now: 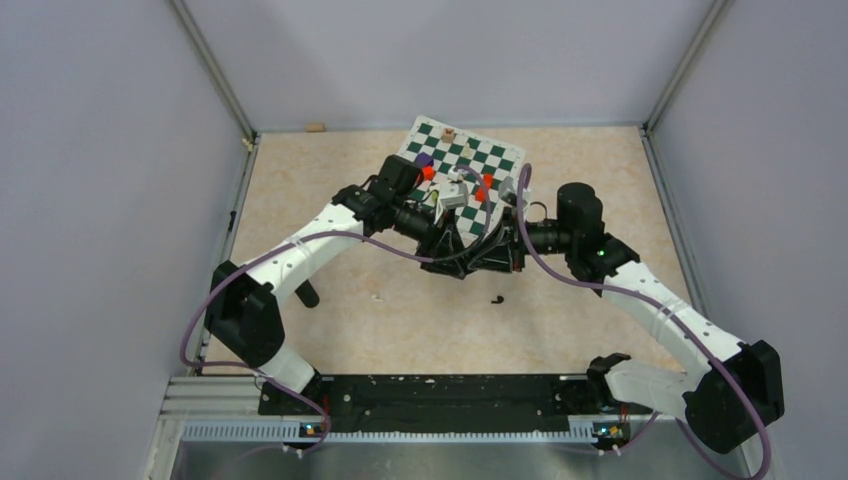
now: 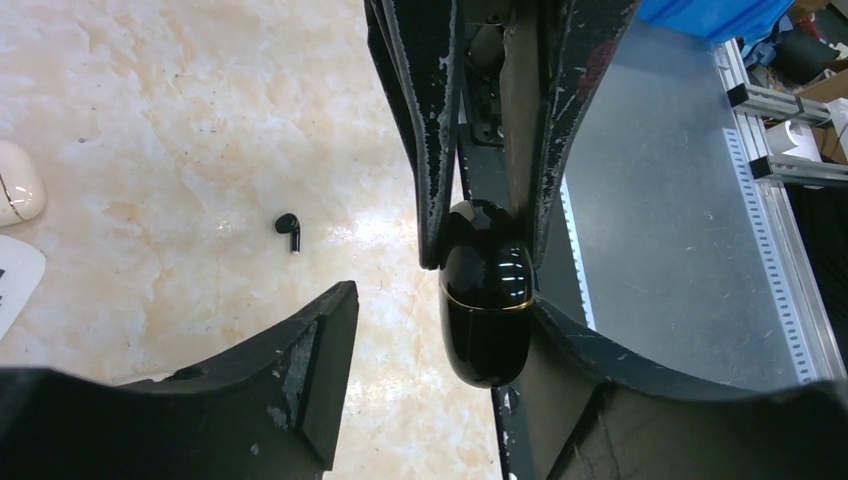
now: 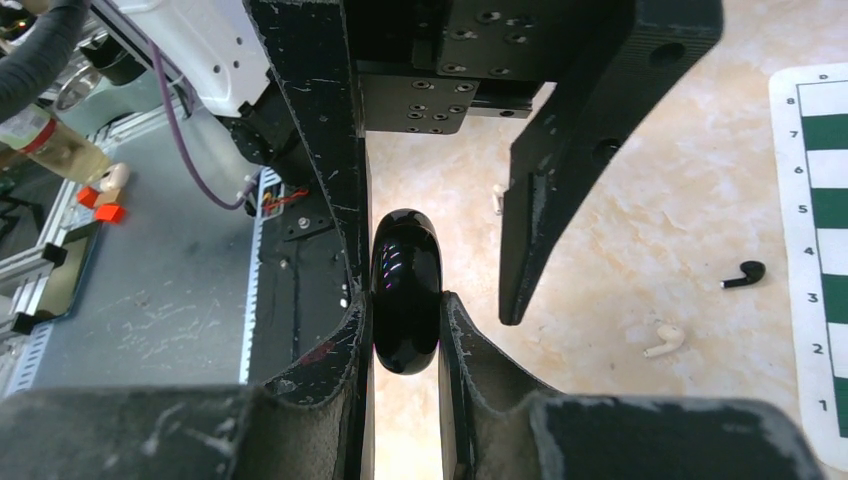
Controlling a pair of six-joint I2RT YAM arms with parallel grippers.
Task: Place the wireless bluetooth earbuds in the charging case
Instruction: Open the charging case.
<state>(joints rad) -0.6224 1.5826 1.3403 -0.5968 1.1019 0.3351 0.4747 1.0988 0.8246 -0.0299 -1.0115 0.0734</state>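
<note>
Over the marble tabletop [image 2: 150, 100] we clamp the case [image 3: 405, 270] in our right gripper [image 3: 403, 308]. Our left gripper [image 2: 442, 302] gapes wide, and an earbud [image 2: 288, 232] lies at the case's nine o'clock.

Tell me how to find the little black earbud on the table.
Start at the green chessboard on the beige table. Off its near edge lies the black earbud, tiny and comma-shaped. The other earbuds nearby are white; this one is black.

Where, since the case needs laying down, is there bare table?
Bare tabletop lies right of the chessboard and left of it. Nearer, it is open save a black earbud and a white earbud. Crowded: the board's near edge, where left gripper and right gripper meet.
</note>
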